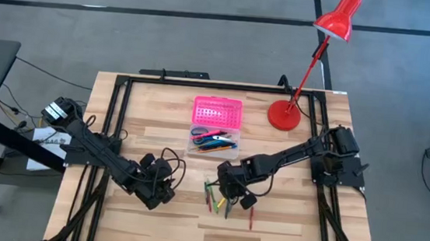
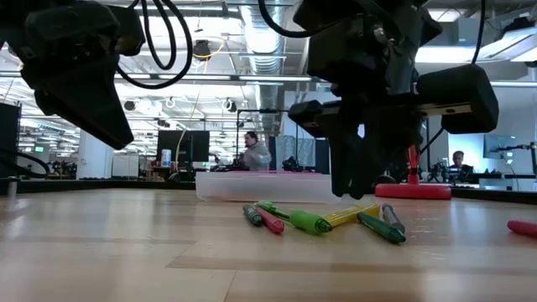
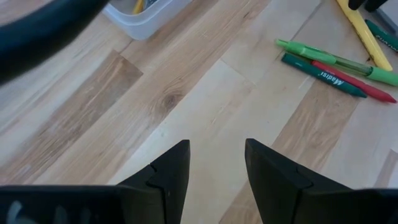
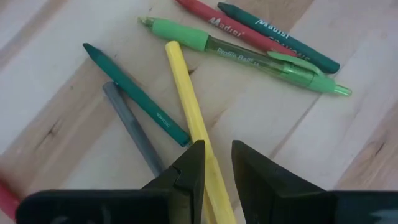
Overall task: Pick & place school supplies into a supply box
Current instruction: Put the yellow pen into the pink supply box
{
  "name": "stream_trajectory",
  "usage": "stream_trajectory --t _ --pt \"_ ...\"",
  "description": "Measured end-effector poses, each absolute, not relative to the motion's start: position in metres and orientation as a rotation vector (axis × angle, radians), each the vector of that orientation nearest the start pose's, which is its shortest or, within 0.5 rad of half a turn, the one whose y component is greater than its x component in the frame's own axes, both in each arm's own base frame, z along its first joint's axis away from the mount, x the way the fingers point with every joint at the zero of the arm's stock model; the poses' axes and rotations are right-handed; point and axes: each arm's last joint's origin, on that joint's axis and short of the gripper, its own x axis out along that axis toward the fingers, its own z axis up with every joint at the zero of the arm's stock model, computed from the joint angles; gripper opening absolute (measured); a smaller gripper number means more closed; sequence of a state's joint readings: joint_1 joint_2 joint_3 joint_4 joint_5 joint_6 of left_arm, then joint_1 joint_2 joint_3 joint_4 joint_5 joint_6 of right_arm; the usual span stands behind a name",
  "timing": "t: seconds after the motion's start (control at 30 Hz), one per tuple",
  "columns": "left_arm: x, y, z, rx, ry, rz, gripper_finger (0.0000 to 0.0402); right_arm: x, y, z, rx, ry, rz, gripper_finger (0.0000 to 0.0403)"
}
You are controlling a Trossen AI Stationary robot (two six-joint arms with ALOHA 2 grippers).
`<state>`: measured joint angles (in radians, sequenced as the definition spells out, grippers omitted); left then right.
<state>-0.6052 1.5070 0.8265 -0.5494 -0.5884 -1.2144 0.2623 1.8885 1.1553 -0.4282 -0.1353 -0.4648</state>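
A few supplies already lie in the supply box. Right pincer, released, straddles the yellow pencil; left pincer released, empty.

Bare table lies left of the box. A pile of pens crowds the near middle. The red lamp blocks the far right corner.

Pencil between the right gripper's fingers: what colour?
Yellow pencil, shown best in the right wrist view, with the right gripper straddling it.
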Motion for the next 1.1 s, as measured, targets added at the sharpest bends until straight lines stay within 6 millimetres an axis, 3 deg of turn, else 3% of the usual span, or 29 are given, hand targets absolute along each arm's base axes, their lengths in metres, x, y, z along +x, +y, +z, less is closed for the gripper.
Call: stream_trajectory --t 0.4,0.7,1.1 --pt "0.224 -0.136 0.173 -0.418 0.832 0.561 0.0148 0.348 0.098 0.146 -0.495 1.058 0.669 0.0073" --pt "0.225 -0.135 0.173 -0.409 0.815 0.571 0.0148 0.336 0.094 0.129 -0.496 1.098 0.664 0.0073" --pt "0.225 -0.134 0.174 -0.388 0.775 0.596 0.0148 0.339 0.063 0.126 -0.34 1.17 0.438 0.0048"
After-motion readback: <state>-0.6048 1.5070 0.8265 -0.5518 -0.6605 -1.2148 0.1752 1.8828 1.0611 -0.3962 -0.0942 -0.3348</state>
